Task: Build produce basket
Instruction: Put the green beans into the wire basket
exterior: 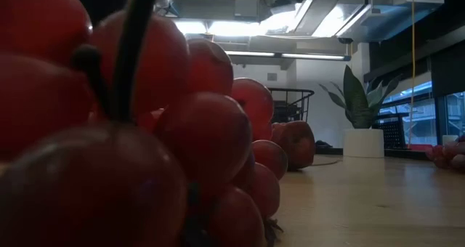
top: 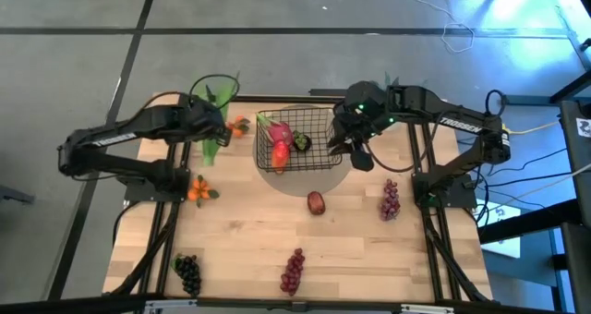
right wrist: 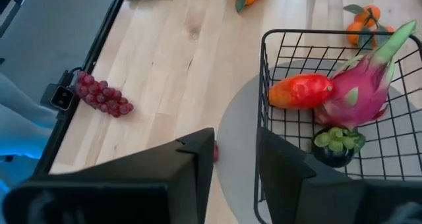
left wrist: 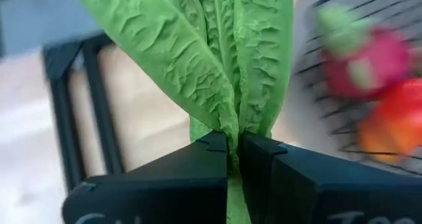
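- My left gripper point(left wrist: 234, 161) is clamped tight on the base of the long green leafy stalk point(left wrist: 217, 59); its leaves fan out past my fingertips, near the far-left part of the tabletop, just left of the basket.
- The basket point(top: 300, 157) stands on a round grey mat point(top: 325, 180) near the middle of the far edge of the tabletop point(top: 249, 240).
- Inside the basket lie the pink dragon fruit point(right wrist: 359, 89), the red-orange mango point(right wrist: 303, 92) touching it, and a small dark fruit with a green top point(right wrist: 336, 145) beside them.
- My right gripper point(right wrist: 234, 171) hangs above the basket's right wall and the mat, fingers parted a little, with nothing between them.
- Small oranges point(top: 199, 191) sit near the left edge; another orange cluster point(top: 240, 125) lies by the far edge, left of the basket.
- A round red fruit point(top: 316, 202) rests on the bare wood just in front of the mat.
- One red grape bunch point(top: 391, 200) lies toward the right edge, another red bunch point(top: 293, 271) near the middle of the near edge.
- The dark grape bunch point(top: 188, 273) is at the near-left corner.
- A potted spiky plant in a white pot point(exterior: 361, 116) stands at the far edge in the low view.
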`<control>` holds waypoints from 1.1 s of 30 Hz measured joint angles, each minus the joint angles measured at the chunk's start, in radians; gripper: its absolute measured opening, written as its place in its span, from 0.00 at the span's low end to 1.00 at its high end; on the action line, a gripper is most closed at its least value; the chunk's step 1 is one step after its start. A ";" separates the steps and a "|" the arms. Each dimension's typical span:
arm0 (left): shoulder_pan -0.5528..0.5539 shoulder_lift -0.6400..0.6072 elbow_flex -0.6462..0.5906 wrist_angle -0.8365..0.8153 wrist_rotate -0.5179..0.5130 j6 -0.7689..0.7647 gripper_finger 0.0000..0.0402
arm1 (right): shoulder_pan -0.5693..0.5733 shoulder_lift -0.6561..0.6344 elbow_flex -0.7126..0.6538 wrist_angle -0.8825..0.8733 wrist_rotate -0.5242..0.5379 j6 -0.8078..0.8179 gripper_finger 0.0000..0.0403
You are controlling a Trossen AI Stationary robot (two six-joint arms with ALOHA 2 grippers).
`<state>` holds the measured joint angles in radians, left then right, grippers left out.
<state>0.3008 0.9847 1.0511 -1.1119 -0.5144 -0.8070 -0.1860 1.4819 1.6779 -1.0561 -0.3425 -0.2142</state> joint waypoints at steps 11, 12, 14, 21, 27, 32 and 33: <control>-0.196 0.059 0.098 0.493 -0.104 0.263 0.00 | 0.000 -0.142 0.000 0.004 -0.017 0.079 0.26; -0.206 0.078 0.098 0.574 -0.105 0.297 0.00 | 0.000 -0.154 0.000 0.009 -0.012 0.079 0.26; -0.220 0.125 0.099 0.701 -0.103 0.366 0.00 | 0.000 -0.172 0.000 0.027 0.012 0.079 0.26; -0.236 0.342 0.098 1.180 -0.065 0.586 0.00 | 0.000 -0.200 0.000 0.035 0.075 0.079 0.26; -0.224 0.539 0.097 1.456 -0.030 0.661 0.00 | 0.000 -0.206 0.000 0.022 0.072 0.080 0.26; -0.194 0.681 0.097 1.607 -0.018 0.663 0.00 | 0.000 -0.209 0.000 0.011 0.072 0.081 0.26; -0.186 0.706 0.097 1.629 -0.016 0.663 0.00 | 0.000 -0.209 0.000 0.011 0.072 0.084 0.26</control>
<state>0.1144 1.6902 1.1477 0.5169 -0.5309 -0.1440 -0.1856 1.2728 1.6779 -1.0454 -0.2707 -0.1303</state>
